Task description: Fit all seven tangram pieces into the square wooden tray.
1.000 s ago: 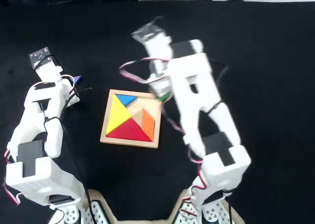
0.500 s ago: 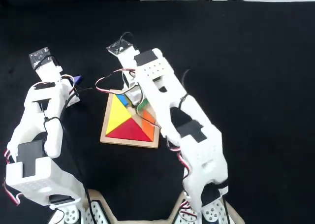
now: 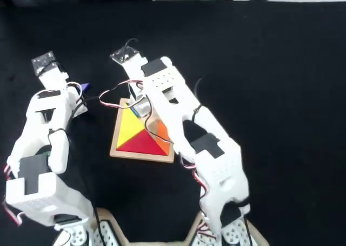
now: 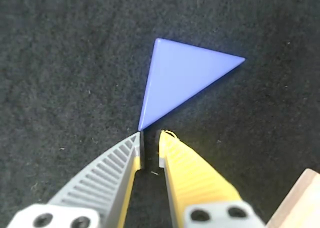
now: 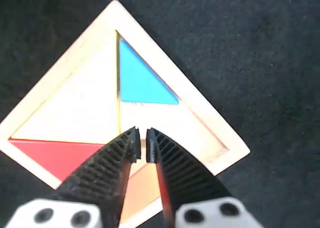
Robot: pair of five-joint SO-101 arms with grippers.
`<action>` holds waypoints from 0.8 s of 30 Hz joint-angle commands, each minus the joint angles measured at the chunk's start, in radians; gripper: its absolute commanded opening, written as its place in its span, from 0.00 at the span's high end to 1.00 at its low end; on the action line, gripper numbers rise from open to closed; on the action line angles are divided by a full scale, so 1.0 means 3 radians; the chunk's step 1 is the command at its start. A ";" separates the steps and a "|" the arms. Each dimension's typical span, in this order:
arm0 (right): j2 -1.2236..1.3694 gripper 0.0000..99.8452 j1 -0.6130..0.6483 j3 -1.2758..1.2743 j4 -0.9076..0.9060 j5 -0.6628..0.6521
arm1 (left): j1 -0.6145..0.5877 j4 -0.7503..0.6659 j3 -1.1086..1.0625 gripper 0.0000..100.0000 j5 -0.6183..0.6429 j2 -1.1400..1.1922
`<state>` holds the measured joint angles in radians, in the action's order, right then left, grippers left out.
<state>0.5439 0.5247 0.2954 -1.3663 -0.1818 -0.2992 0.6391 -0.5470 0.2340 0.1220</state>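
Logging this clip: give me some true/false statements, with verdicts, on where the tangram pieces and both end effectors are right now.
1. A purple triangle lies on the table, outside the tray. True.
2. The left end effector grips the purple triangle. False: the triangle lies flat on the table ahead of the tips, not between them.
3. The right end effector is over the tray. True.
4. The tray is full. False: bare tray floor shows beside the blue triangle.
5. The red piece lies on the table. False: it sits in the tray.
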 commanded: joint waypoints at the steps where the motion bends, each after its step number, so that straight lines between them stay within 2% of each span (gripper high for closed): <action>1: -0.0033 0.99 0.0015 0.0033 0.0041 0.0031 | 0.0023 -0.0041 0.0028 0.93 0.0005 -0.0138; 14: -0.0217 0.99 -0.0097 0.0013 0.0010 0.0031 | 0.0033 -0.0046 0.0028 0.93 0.0000 -0.0138; 20: -0.0918 0.99 -0.0240 -0.0299 -0.0123 0.0031 | 0.0038 -0.0056 0.0028 0.92 0.0005 -0.0138; 24: -0.1644 0.99 -0.0491 -0.1005 0.0194 0.0031 | 0.0028 -0.0041 0.0059 0.92 0.0015 -0.0138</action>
<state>0.2386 0.4480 0.1036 -1.3771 -0.1818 -0.2992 0.6391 -0.5470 0.2340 0.1220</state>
